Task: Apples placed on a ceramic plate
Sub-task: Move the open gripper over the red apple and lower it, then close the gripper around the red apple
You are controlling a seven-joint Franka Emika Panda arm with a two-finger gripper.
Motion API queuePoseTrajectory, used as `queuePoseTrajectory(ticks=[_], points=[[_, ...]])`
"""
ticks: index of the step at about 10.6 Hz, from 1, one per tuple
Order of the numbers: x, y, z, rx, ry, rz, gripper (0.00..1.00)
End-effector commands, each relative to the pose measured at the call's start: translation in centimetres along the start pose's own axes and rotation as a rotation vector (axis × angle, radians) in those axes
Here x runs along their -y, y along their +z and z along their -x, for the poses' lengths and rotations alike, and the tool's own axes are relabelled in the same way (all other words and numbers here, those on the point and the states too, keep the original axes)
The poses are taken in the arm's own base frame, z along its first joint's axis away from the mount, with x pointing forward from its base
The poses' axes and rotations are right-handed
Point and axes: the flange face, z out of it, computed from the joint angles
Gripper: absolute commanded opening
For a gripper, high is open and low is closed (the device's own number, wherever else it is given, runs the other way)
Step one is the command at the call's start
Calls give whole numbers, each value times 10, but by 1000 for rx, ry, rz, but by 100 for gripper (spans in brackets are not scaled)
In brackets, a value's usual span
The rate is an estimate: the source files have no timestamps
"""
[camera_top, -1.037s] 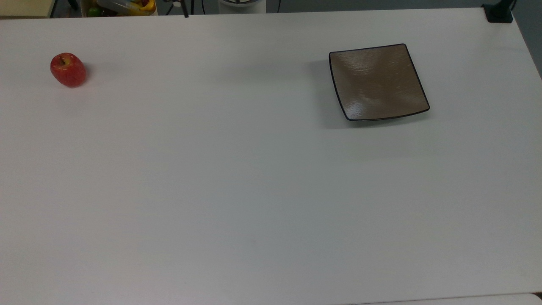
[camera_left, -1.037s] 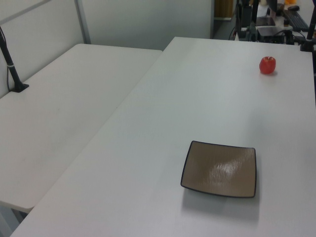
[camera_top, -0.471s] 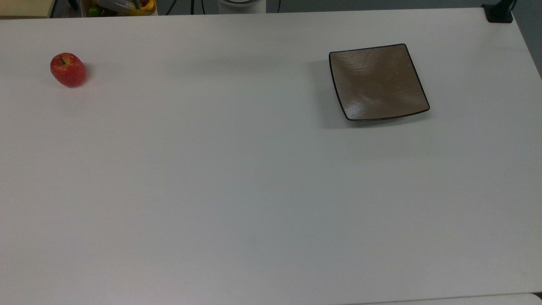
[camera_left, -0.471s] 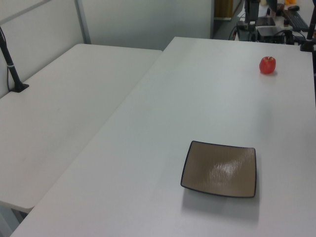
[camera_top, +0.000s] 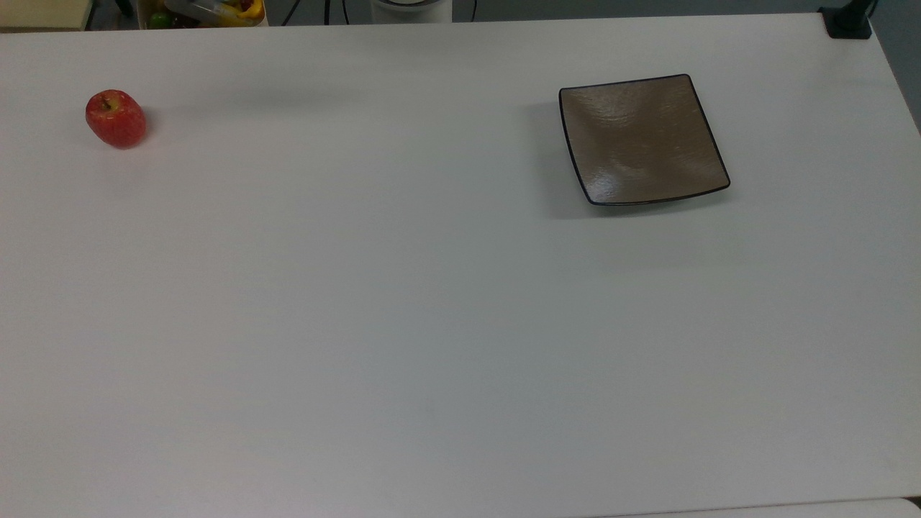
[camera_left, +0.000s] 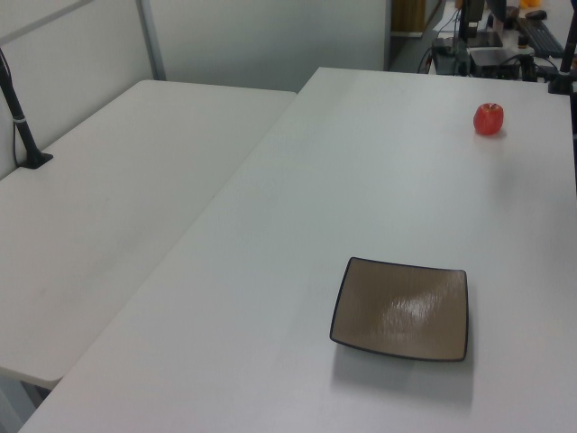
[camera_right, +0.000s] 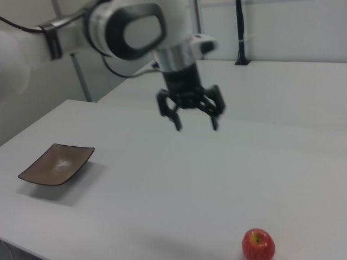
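Right view: two-finger black gripper [camera_right: 195, 125] is seen hanging high above the white table [camera_right: 162, 184], jaws spread wide, nothing held. Small glossy red apple [camera_right: 258, 245] is found on the table, below and toward the right view's right of the gripper, well apart. Square brown ceramic plate [camera_right: 56, 163] lies bare at the right view's left, far from the apple.

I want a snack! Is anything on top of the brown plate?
Nothing; the ceramic plate is bare. The red apple sits far away on the white table.
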Motion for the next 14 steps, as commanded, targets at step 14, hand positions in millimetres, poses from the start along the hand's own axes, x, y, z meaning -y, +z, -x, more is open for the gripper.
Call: queuePoseTrajectory(ticks=[14], points=[[-96, 267, 70, 116, 1, 110, 100]])
